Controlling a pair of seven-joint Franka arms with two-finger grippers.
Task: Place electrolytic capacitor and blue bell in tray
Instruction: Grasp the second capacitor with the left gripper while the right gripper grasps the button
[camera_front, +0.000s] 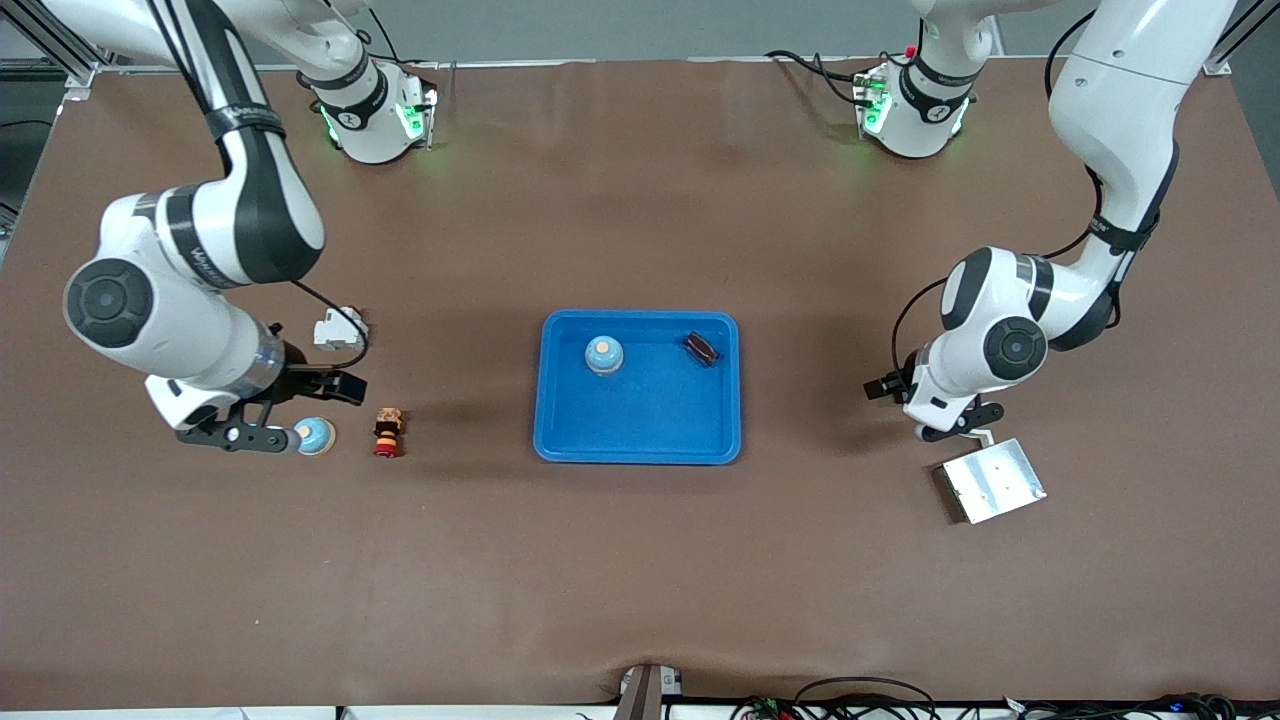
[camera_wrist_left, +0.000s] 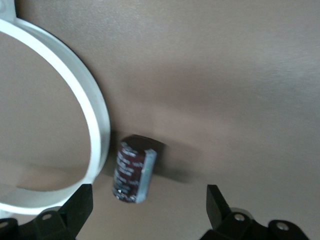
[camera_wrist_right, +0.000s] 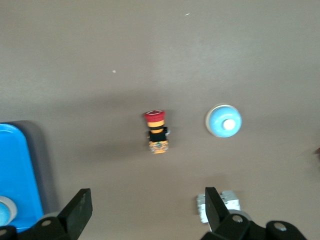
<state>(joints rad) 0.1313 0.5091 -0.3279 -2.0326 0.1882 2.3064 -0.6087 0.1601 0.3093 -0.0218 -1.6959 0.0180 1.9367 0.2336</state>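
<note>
The bright-blue tray (camera_front: 640, 440) lies mid-table. A blue bell (camera_front: 604, 354) and a small dark part (camera_front: 701, 348) sit in its half farther from the front camera. A second blue bell (camera_front: 316, 436) stands on the table toward the right arm's end; it also shows in the right wrist view (camera_wrist_right: 223, 121). My right gripper (camera_front: 290, 412) hangs open and empty beside it (camera_wrist_right: 147, 212). A dark electrolytic capacitor (camera_wrist_left: 131, 169) lies on its side on the table beside a white ring (camera_wrist_left: 95, 115). My left gripper (camera_wrist_left: 148, 212) is open just above it. In the front view the left gripper (camera_front: 925, 408) hides the capacitor.
A red-and-yellow push button (camera_front: 387, 432) lies between the second bell and the tray, also in the right wrist view (camera_wrist_right: 156, 131). A small white part (camera_front: 338, 330) lies farther from the front camera. A silver metal plate (camera_front: 993, 480) sits by the left gripper.
</note>
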